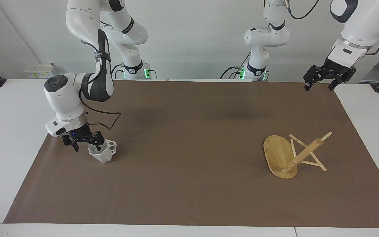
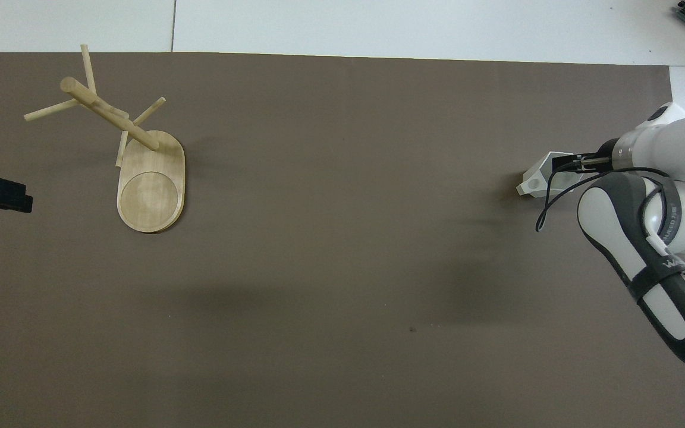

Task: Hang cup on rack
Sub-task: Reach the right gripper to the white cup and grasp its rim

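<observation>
The white faceted cup (image 1: 103, 154) (image 2: 536, 179) stands on the brown mat near the right arm's end of the table, its handle turned toward the middle of the table. My right gripper (image 1: 86, 144) (image 2: 565, 163) is low at the cup and open. It straddles the rim wall, with one fingertip dipped into the mouth. The bamboo rack (image 1: 280, 154) (image 2: 151, 190) stands upright near the left arm's end, its post (image 1: 303, 155) rising from the oval base and its pegs sticking out above the mat. My left gripper (image 1: 318, 86) (image 2: 0, 195) waits open in the air over the mat's edge at that end.
A brown mat (image 1: 189, 148) covers most of the white table (image 1: 8, 131). The right arm's elbow and cable (image 1: 94, 85) hang over the mat's corner nearer to the robots than the cup.
</observation>
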